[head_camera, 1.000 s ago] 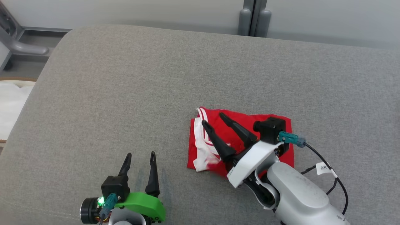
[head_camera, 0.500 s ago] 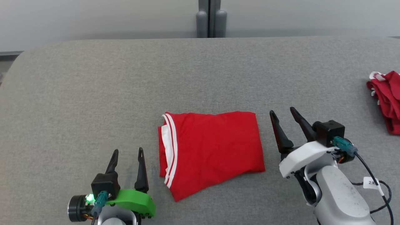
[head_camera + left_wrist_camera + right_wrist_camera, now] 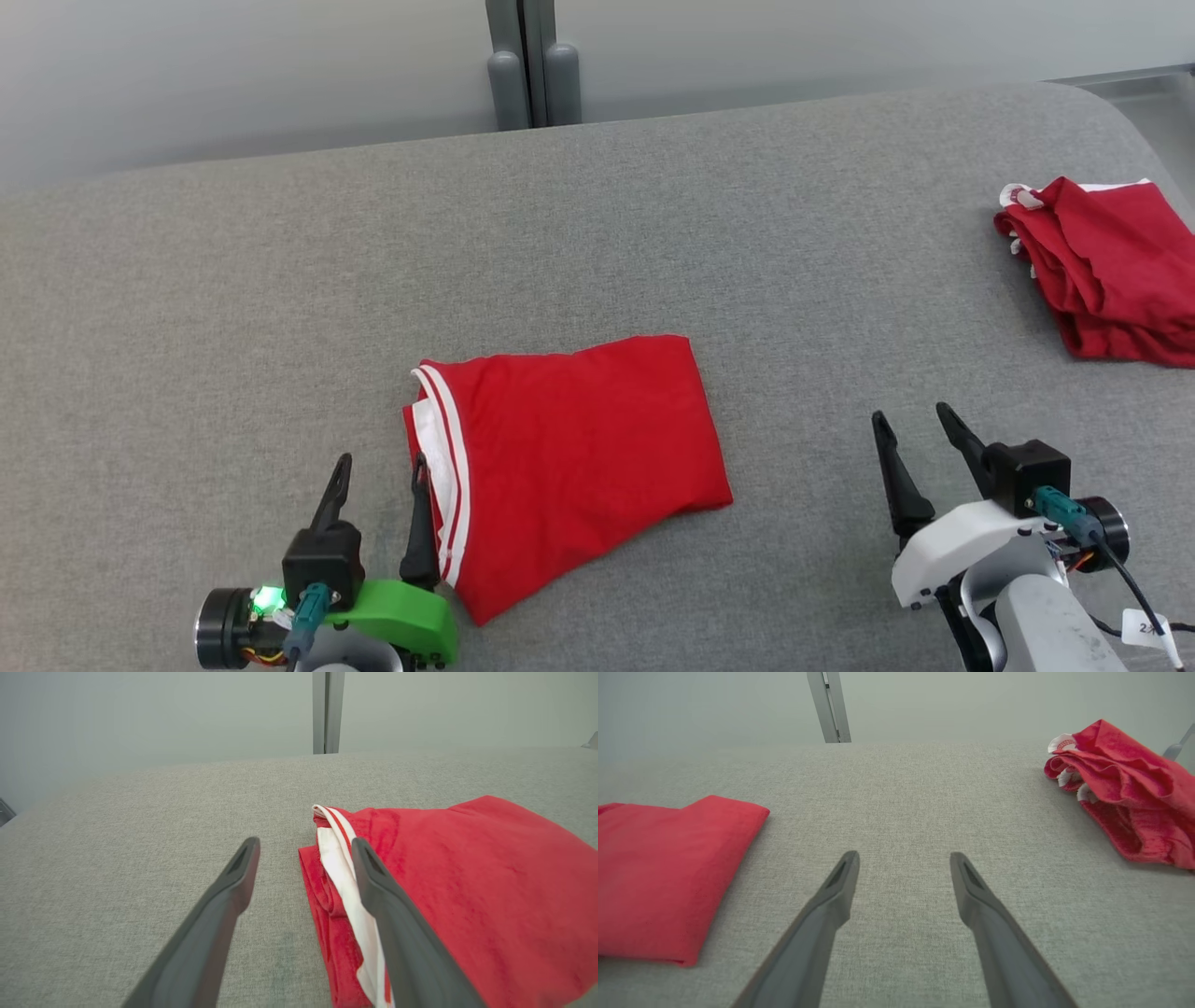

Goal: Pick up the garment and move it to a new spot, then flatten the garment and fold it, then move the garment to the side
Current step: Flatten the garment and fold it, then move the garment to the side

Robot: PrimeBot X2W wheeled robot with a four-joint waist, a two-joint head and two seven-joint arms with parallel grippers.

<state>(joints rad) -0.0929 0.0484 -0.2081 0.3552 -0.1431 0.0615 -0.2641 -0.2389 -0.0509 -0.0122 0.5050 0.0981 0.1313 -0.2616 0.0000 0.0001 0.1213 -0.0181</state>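
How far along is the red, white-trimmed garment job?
Done: the red garment with white striped trim lies folded flat on the grey fabric surface. In hand: nothing; left gripper and right gripper stand open. Left: apparently moving it aside. A crumpled red garment sits far right.

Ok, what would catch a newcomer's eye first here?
The folded red garment with white trim, lying flat in the middle of the grey surface. A second, crumpled red garment sits at the far right edge. Both grippers are open and empty: the left gripper at the folded garment's trimmed edge, the right gripper over bare surface between the two.
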